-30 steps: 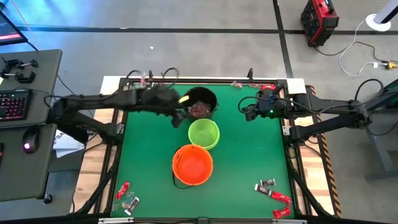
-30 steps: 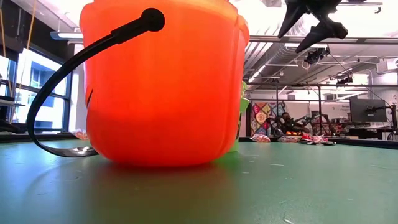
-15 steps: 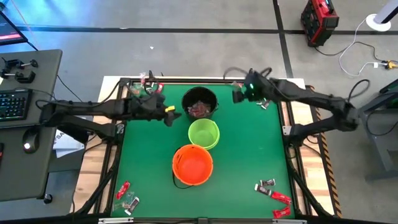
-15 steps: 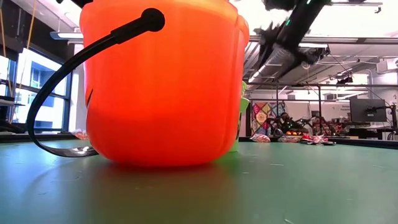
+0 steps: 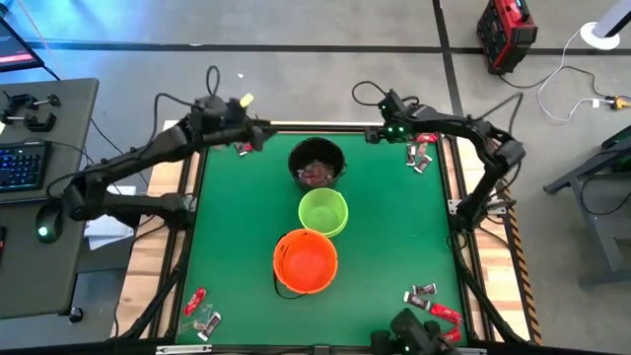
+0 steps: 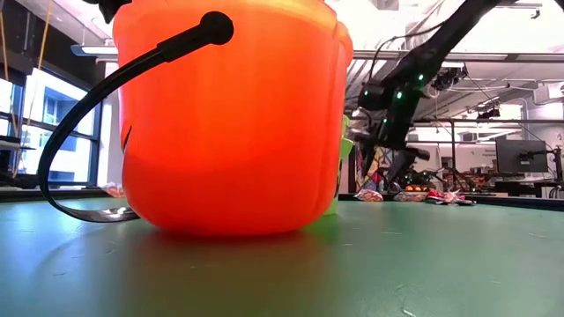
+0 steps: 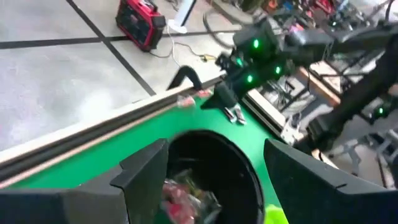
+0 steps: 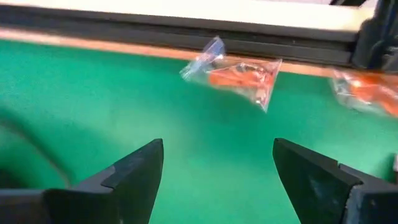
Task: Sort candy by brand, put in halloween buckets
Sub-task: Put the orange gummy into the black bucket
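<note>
The black bucket (image 5: 317,163), lime green bucket (image 5: 322,212) and orange bucket (image 5: 306,261) stand in a row down the table's middle. Red candy lies inside the black bucket (image 7: 186,199). My left gripper (image 5: 252,131) (image 7: 216,149) is open, raised near the far left corner, left of the black bucket. My right gripper (image 5: 378,135) (image 8: 217,146) is open and low at the far edge. A clear-wrapped candy (image 8: 239,76) lies on the mat just ahead of its fingers. More candy lies far right (image 5: 419,150), far left (image 5: 242,147), near left (image 5: 200,311) and near right (image 5: 434,304).
The table's raised dark rim (image 8: 186,37) runs right behind the clear candy, and another wrapped piece (image 8: 364,90) lies beside it. The orange bucket (image 6: 233,114) fills the low view, its black handle (image 6: 97,114) resting down on the mat. Open green mat lies either side of the buckets.
My left gripper has pulled away from beside the black bucket, up and toward the far left corner. My right gripper has swung from the right side toward the far edge and come down low near the candy there. The buckets have stayed put.
</note>
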`<act>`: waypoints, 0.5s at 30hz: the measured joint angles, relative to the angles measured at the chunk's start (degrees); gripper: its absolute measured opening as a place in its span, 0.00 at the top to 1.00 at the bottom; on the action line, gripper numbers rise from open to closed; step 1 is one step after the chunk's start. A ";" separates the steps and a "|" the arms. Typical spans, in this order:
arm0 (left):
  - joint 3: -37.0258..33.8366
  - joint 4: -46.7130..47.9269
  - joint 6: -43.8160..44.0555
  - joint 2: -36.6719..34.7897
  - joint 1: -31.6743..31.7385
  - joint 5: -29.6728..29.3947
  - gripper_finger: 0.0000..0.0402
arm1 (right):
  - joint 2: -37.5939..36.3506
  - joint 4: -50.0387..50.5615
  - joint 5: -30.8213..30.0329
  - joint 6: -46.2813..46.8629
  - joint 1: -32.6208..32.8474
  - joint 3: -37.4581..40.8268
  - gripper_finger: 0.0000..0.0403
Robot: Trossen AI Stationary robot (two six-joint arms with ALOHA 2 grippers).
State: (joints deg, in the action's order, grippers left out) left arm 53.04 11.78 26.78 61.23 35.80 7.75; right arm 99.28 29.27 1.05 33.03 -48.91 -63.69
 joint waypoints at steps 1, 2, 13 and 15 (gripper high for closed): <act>0.02 -0.05 -0.01 0.00 1.46 1.10 0.36 | 1.13 -0.29 0.01 0.56 -0.21 -0.86 0.27; 0.01 -0.03 -0.02 0.00 2.67 1.90 0.36 | 2.19 -0.70 -0.01 0.84 -0.29 -2.11 0.27; 0.00 -1.56 1.53 0.04 8.19 3.78 0.36 | 16.10 14.23 -3.03 -1.47 -2.61 -22.05 0.27; 0.00 -1.55 1.51 0.03 8.19 3.78 0.36 | 16.55 15.79 -3.14 -3.42 -2.11 -22.86 0.27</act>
State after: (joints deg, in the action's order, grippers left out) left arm 53.04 10.22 28.29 61.26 43.99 11.53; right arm 115.83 45.06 -2.09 29.61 -51.02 -86.55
